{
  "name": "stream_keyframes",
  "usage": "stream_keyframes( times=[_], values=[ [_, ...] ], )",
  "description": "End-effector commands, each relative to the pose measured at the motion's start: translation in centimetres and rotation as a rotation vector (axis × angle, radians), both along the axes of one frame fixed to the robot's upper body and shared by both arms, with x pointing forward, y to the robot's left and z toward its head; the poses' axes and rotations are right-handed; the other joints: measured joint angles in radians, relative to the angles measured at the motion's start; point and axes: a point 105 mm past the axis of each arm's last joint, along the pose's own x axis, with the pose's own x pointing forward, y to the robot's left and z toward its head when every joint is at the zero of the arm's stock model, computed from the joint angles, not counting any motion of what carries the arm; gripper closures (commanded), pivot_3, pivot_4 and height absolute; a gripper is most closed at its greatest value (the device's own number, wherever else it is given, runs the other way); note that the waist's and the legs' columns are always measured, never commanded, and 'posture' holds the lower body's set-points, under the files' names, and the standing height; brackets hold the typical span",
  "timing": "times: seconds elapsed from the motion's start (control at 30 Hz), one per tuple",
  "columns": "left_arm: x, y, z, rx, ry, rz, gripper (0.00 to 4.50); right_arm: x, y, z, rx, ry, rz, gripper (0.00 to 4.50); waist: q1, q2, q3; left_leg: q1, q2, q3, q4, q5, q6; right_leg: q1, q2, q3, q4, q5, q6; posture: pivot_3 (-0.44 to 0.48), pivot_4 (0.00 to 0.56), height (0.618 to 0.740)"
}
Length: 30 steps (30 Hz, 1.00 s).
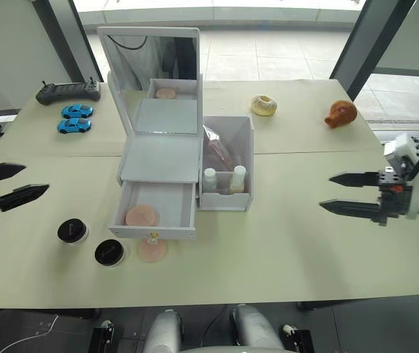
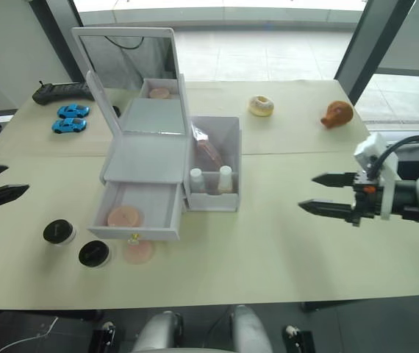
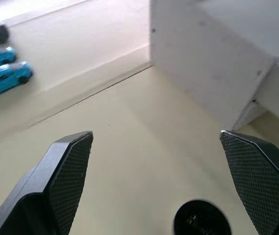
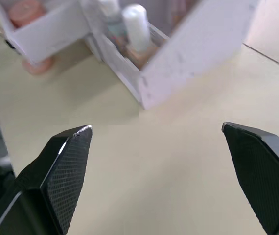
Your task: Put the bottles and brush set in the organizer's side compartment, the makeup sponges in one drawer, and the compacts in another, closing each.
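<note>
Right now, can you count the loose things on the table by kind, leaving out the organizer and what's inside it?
Black compacts: 2
Pink makeup sponge: 1
Blue toy cars: 2
Black controller: 1
Donut: 1
Brown animal toy: 1
Total: 8

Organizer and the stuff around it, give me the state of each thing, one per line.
Organizer: mirror up.
Drawer: pulled open, one makeup sponge inside.
Second makeup sponge: on the table in front of the drawer.
Side compartment: holds both bottles and the brush set.
Compacts: lids on, on the table.
Left gripper: open, empty.
Right gripper: open, empty.
</note>
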Motion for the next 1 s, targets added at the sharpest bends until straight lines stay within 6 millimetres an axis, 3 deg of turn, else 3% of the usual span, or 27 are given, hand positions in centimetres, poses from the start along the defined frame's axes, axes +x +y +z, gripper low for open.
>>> stream_keyframes(
  times=[0.03, 0.13, 0.23, 0.43, 0.47, 0.57, 0.67, 0.77, 1.0],
  values=[
    [-1.0, 2.4, 0.4, 0.085, -0.058, 0.092, 0.03, -0.1, -2.8, 1.0, 0.017, -0.062, -0.062, 0.0, 0.0, 0.0, 0.0, 0.001, 0.0, 0.0, 0.0, 0.0, 0.0, 0.0, 0.0, 0.0, 0.0, 0.0, 0.0, 0.0, 0.15, 0.74],
    [-1.6, 3.7, -1.3, 0.108, -0.013, 0.142, 0.03, 0.0, -5.1, -0.3, 0.049, -0.048, -0.128, 0.0, 0.0, 0.0, -0.001, 0.001, 0.0, 0.0, -0.001, 0.0, 0.0, 0.001, 0.0, 0.0, 0.0, -0.002, 0.004, 0.0, 0.15, 0.74],
    [-1.5, 4.1, -1.3, 0.099, -0.017, 0.151, 0.03, 0.2, -6.4, -0.4, 0.085, -0.073, -0.183, 0.0, 0.0, 0.0, -0.001, 0.001, 0.0, 0.001, 0.0, 0.0, 0.0, 0.0, 0.0, 0.0, 0.001, -0.002, 0.003, 0.0, 0.15, 0.74],
    [-0.8, 2.8, -1.0, 0.105, -0.017, 0.072, 0.03, 0.3, -5.3, 1.3, 0.148, -0.13, -0.143, 0.0, -0.006, 0.002, -0.001, 0.001, 0.0, 0.001, 0.0, 0.0, 0.0, 0.0, 0.0, 0.001, 0.002, -0.002, 0.003, 0.0, 0.15, 0.74],
    [-0.9, 2.2, -1.2, 0.115, -0.006, 0.032, 0.03, 0.2, -4.7, 1.6, 0.149, -0.135, -0.115, 0.0, -0.007, 0.002, -0.001, 0.001, 0.0, 0.001, -0.001, 0.0, 0.0, 0.0, 0.0, 0.001, 0.003, -0.002, 0.003, 0.0, 0.15, 0.74],
    [-1.6, -1.7, -1.4, 0.103, 0.037, -0.17, 0.03, -0.2, 0.6, 2.9, 0.121, -0.136, 0.125, 0.0, -0.014, 0.003, -0.001, 0.001, 0.0, 0.001, -0.001, 0.0, 0.0, 0.0, 0.001, 0.002, 0.006, -0.002, 0.003, 0.0, 0.15, 0.74],
    [-2.5, -3.4, -1.0, 0.121, 0.024, -0.219, 0.03, -0.6, 4.5, 3.9, 0.077, -0.177, 0.283, 0.0, -0.016, 0.003, -0.001, 0.001, 0.0, 0.001, -0.001, 0.0, 0.0, -0.001, 0.001, 0.003, 0.009, -0.004, 0.004, 0.0, 0.15, 0.74],
    [-3.6, -4.6, -0.7, 0.122, 0.019, -0.222, 0.03, -0.1, 6.4, 4.5, -0.019, -0.259, 0.342, 0.0, -0.017, 0.001, -0.001, 0.002, 0.001, 0.0, -0.001, 0.0, 0.0, -0.001, 0.001, 0.001, 0.009, -0.005, 0.003, 0.0, 0.15, 0.74],
    [-9.2, -11.5, -4.2, -0.036, 0.019, -0.204, 0.03, -0.6, 12.4, 7.5, 0.042, -0.351, 0.626, 0.0, -0.02, 0.0, -0.002, 0.002, 0.0, 0.001, -0.001, 0.0, 0.0, 0.0, -0.002, 0.001, 0.009, -0.003, -0.001, 0.0, 0.15, 0.74]
  ],
)
